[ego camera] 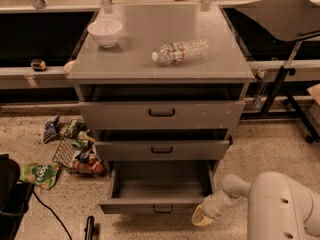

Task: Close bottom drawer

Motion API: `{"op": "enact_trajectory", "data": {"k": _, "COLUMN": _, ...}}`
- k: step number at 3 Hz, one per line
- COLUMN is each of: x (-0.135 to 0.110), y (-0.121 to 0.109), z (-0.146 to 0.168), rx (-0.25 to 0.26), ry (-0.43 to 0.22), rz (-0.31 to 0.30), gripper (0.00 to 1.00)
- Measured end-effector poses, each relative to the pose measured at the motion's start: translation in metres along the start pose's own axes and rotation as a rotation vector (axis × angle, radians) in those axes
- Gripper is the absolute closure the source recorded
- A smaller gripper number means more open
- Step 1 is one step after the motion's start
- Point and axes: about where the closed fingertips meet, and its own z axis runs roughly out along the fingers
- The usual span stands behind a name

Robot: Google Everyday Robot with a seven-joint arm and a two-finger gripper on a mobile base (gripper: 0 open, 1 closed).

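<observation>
The bottom drawer of the grey cabinet stands pulled far out, its deep grey box empty and its small black handle on the low front. The middle drawer and the top drawer above it are each pulled out a little. My gripper is low near the floor at the right end of the bottom drawer's front, on the end of my white arm. It sits just beside the drawer's front right corner.
A white bowl and a lying plastic water bottle are on the cabinet top. A wire basket with snack bags and a green bag lie on the floor at the left. A black stand is at the right.
</observation>
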Motion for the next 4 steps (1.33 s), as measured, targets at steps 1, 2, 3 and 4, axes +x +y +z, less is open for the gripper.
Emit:
{"op": "enact_trajectory", "data": {"k": 1, "x": 0.001, "y": -0.003, "z": -0.001, "rx": 0.006, "ry": 0.001, "rz": 0.0, "gripper": 1.0}}
{"op": "enact_trajectory", "data": {"k": 2, "x": 0.001, "y": -0.003, "z": 0.001, "rx": 0.011, "ry": -0.004, "rz": 0.004, "gripper": 1.0}}
{"op": "enact_trajectory", "data": {"k": 3, "x": -0.005, "y": -0.013, "z": 0.0, "rx": 0.1, "ry": -0.029, "rz": -0.023, "gripper": 1.0}}
{"op": "enact_trajectory", "data": {"k": 4, "x": -0.017, "y": -0.03, "z": 0.001, "rx": 0.178, "ry": -0.073, "rz": -0.08, "gripper": 1.0}}
